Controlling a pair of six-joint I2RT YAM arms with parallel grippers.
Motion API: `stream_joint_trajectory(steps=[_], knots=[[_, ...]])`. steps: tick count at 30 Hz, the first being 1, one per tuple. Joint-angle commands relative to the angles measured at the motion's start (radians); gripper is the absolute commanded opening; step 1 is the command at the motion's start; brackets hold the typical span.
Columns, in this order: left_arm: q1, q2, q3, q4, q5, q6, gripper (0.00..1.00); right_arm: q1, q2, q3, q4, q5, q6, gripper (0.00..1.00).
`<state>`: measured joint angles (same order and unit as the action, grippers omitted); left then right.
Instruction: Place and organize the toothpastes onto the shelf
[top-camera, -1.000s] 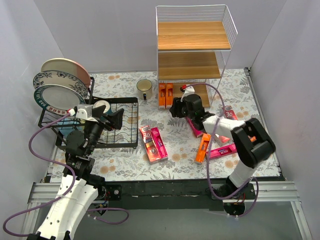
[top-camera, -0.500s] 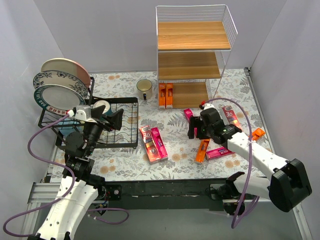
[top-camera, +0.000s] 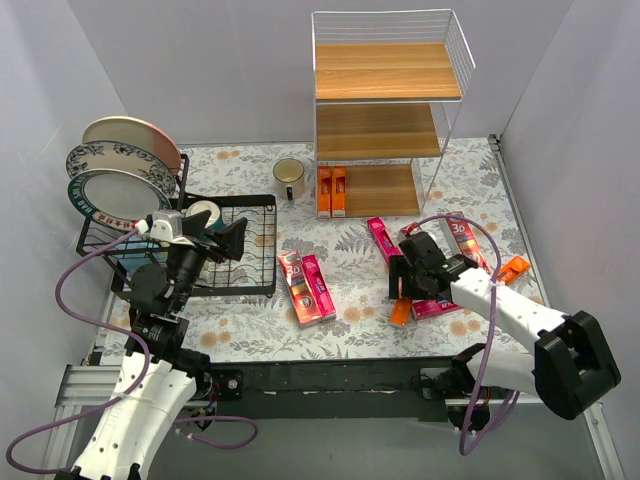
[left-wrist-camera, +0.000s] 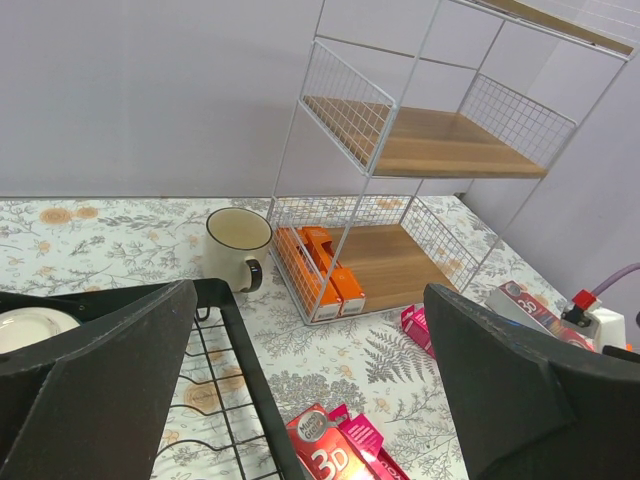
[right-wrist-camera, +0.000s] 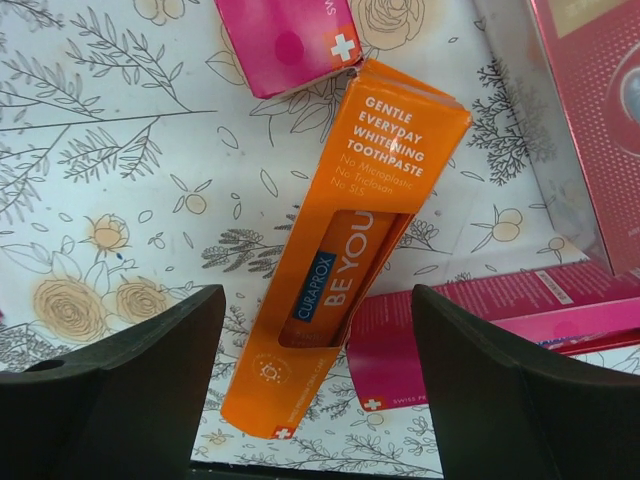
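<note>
The shelf (top-camera: 385, 110) stands at the back with two orange toothpastes (top-camera: 332, 190) on its bottom board. My right gripper (top-camera: 405, 277) is open and empty, hovering over a slim orange toothpaste (right-wrist-camera: 350, 260) that lies on the table between its fingers. Pink cartons lie beside it (right-wrist-camera: 285, 40) (right-wrist-camera: 480, 330) and a red one (right-wrist-camera: 590, 120) at the right. A red 3D carton (top-camera: 297, 285) and a pink one (top-camera: 318, 285) lie mid-table. Another orange carton (top-camera: 515, 268) lies at the right. My left gripper (top-camera: 235, 238) is open and empty above the dish rack.
A black wire dish rack (top-camera: 245, 250) with plates (top-camera: 120, 170) stands at the left. A mug (top-camera: 290, 178) sits left of the shelf. The left wrist view shows the shelf (left-wrist-camera: 420, 150), mug (left-wrist-camera: 238, 240) and rack wire (left-wrist-camera: 230, 380).
My right gripper has drawn back from the shelf's bottom tier toward the near side and now hangs over the orange carton. The left arm has not moved.
</note>
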<state>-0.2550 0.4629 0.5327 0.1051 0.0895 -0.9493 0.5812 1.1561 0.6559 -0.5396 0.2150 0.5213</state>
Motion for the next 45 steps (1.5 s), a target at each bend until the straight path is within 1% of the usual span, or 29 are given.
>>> stream_joint_trajectory(steps=[1,2,5,9,11,12,13,15,16,20,23,27,31,32,35,38,39,42,43,45], knots=[[-0.003,-0.007,0.004,-0.001,0.006,0.012,0.98,-0.011,0.053,-0.019,0.078,-0.011,-0.018,0.81],[-0.004,-0.006,0.004,-0.001,0.007,0.012,0.98,-0.011,0.063,-0.019,0.105,-0.02,-0.026,0.8],[-0.003,-0.004,0.004,-0.001,0.006,0.012,0.98,-0.012,0.115,-0.007,0.116,-0.06,-0.044,0.77],[-0.004,0.002,0.003,0.001,0.007,0.012,0.98,-0.011,0.146,0.007,0.09,-0.138,-0.092,0.66],[-0.003,0.006,0.004,0.002,0.009,0.012,0.98,-0.009,0.14,0.016,0.067,-0.192,-0.119,0.63],[-0.004,0.005,0.003,0.002,0.009,0.012,0.98,-0.007,0.13,0.017,0.05,-0.207,-0.13,0.59],[-0.004,0.008,0.003,0.004,0.01,0.012,0.98,-0.004,0.122,0.016,0.041,-0.25,-0.138,0.56],[-0.003,0.014,0.004,0.005,0.013,0.011,0.98,0.008,0.1,0.011,0.033,-0.288,-0.164,0.52],[-0.003,0.014,0.004,0.005,0.012,0.011,0.98,0.015,0.096,0.007,0.033,-0.324,-0.174,0.51],[-0.004,0.019,0.004,0.008,0.018,0.009,0.98,0.051,0.105,0.017,0.092,-0.382,-0.239,0.48],[-0.003,0.023,0.001,0.008,0.018,0.007,0.98,0.058,0.152,0.068,0.142,-0.404,-0.303,0.47],[-0.004,0.029,0.001,0.007,0.015,0.01,0.98,0.072,0.272,0.163,0.196,-0.394,-0.392,0.45],[-0.004,0.031,0.001,0.007,0.013,0.009,0.98,0.077,0.385,0.27,0.24,-0.342,-0.478,0.45],[-0.004,0.031,0.003,0.007,0.012,0.01,0.98,0.077,0.428,0.295,0.254,-0.33,-0.486,0.45],[-0.004,0.034,0.001,0.005,0.01,0.01,0.98,0.077,0.491,0.356,0.271,-0.286,-0.51,0.45],[-0.004,0.034,0.001,0.004,0.01,0.011,0.98,0.077,0.507,0.375,0.3,-0.272,-0.517,0.51],[-0.004,0.036,0.003,0.004,0.01,0.011,0.98,0.083,0.501,0.37,0.312,-0.269,-0.512,0.56],[-0.004,0.037,0.001,0.004,0.01,0.011,0.98,0.094,0.443,0.303,0.348,-0.267,-0.497,0.66],[-0.004,0.037,0.003,0.004,0.012,0.011,0.98,0.098,0.421,0.277,0.381,-0.267,-0.494,0.68],[-0.004,0.037,0.003,0.005,0.012,0.009,0.98,0.115,0.338,0.173,0.42,-0.261,-0.48,0.72]])
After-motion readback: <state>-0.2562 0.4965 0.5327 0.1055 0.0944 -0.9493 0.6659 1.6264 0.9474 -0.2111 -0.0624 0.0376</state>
